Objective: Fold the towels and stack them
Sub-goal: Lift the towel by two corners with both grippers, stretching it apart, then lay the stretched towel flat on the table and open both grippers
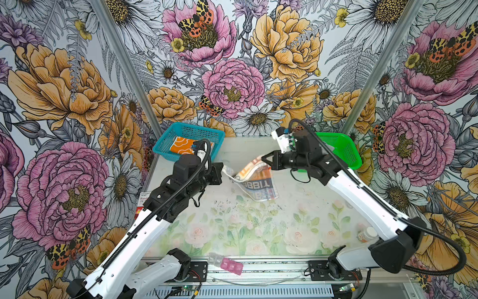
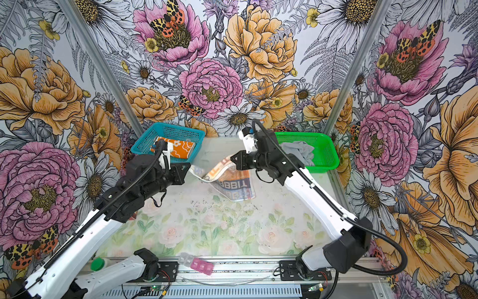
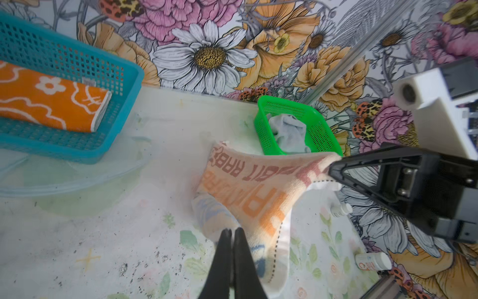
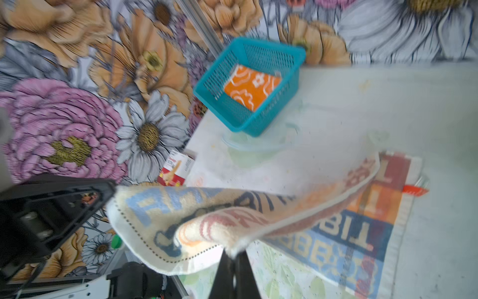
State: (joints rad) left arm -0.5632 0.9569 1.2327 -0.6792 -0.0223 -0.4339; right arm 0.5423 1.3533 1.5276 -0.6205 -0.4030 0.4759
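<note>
Two grippers, left gripper (image 1: 224, 168) and right gripper (image 1: 263, 157), are each pinched tight on a corner of the one striped towel (image 1: 259, 187), its rest lying mid-table (image 1: 232, 233). Of two baskets, the blue basket (image 1: 196, 128) holds one folded orange towel (image 1: 181, 145) and the green basket (image 2: 324, 147) one crumpled grey towel (image 2: 297, 152).

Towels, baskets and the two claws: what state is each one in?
striped towel, unfolded, one edge lifted, rest lying on the table
orange towel, folded, in the blue basket
grey towel, crumpled, in the green basket
left gripper, shut on striped towel's corner
right gripper, shut on striped towel's other corner
</note>
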